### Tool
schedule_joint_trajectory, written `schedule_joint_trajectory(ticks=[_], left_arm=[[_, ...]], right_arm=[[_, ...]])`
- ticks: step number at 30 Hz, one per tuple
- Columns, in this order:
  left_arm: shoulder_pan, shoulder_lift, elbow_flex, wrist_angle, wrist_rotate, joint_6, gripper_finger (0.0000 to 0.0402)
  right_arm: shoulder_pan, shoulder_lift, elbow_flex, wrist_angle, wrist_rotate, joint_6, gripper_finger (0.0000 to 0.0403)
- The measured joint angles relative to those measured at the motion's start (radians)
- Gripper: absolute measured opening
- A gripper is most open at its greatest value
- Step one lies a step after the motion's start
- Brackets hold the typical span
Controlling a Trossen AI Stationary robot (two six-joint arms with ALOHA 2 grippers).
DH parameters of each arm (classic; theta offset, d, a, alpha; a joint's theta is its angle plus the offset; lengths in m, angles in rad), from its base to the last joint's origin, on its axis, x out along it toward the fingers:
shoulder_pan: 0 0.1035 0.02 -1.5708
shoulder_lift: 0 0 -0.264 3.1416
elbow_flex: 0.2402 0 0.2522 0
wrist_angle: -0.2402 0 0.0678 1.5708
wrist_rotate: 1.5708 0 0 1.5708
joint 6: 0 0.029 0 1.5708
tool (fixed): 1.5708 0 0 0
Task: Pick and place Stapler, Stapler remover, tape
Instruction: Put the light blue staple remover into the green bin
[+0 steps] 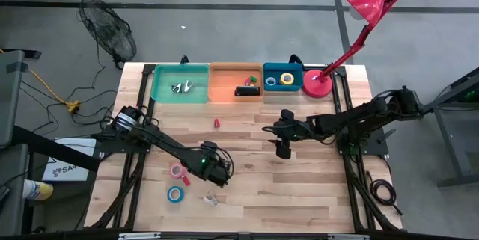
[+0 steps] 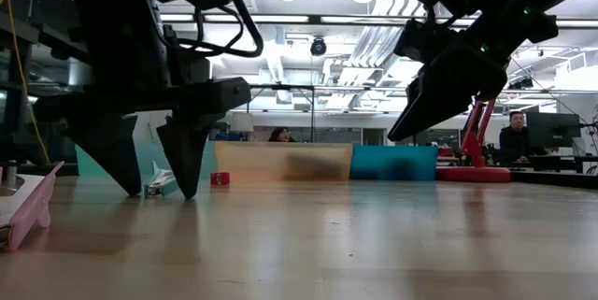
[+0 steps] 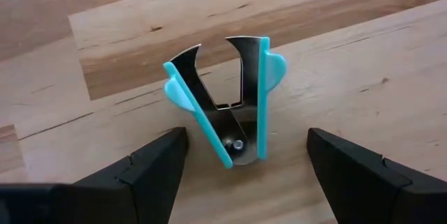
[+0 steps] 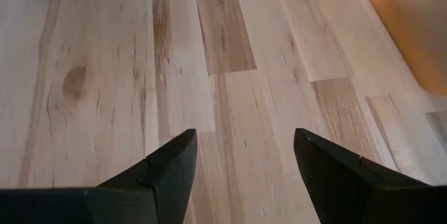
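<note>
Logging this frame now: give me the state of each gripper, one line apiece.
Left gripper: open, holding nothing, fingers either side of the teal staple remover on the table.
Right gripper: open, empty, over bare wood.

Teal-handled staple remover (image 3: pixel 227 109) flat on wooden table (image 3: pixel 363 63), between spread dark fingers (image 3: pixel 150 168).

The staple remover (image 3: pixel 225 105) lies on the table (image 3: pixel 363 63) between the left gripper's (image 3: pixel 244 175) spread fingers.

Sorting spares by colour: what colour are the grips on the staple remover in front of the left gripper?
Light blue on the staple remover; left wrist view shows it best.
</note>
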Motion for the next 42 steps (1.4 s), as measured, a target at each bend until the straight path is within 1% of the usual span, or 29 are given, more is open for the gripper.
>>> schedule_joint_trajectory(ticks=[6,9,12,16,23,27,42], left_arm=[[0.012,0.01,-0.001,-0.017,-0.05,-0.006,0.0293],[0.031,0.014,-0.005,-0.039,-0.102,-0.006,0.0293],[0.05,0.015,-0.005,-0.047,-0.118,0.002,0.0293],[0.066,0.014,-0.005,-0.046,-0.103,0.034,0.029],[0.066,0.012,-0.004,-0.035,-0.059,0.032,0.0259],[0.066,0.012,-0.004,-0.024,-0.047,0.035,0.0248],[0.066,0.012,-0.004,-0.023,-0.031,0.038,0.0238]], right_arm=[[0.0,0.0,0.0,0.011,0.0,0.0,0.0231],[0.0,0.0,0.0,0.014,0.0,0.0,0.0231],[0.0,0.0,0.0,0.016,0.0,0.0,0.0231],[0.0,0.0,0.0,0.016,0.0,0.0,0.0231],[0.0,0.0,0.0,0.014,0.0,0.0,0.0231],[0.0,0.0,0.0,0.013,0.0,0.0,0.0231],[0.0,0.0,0.0,0.0,0.0,0.002,0.0231]])
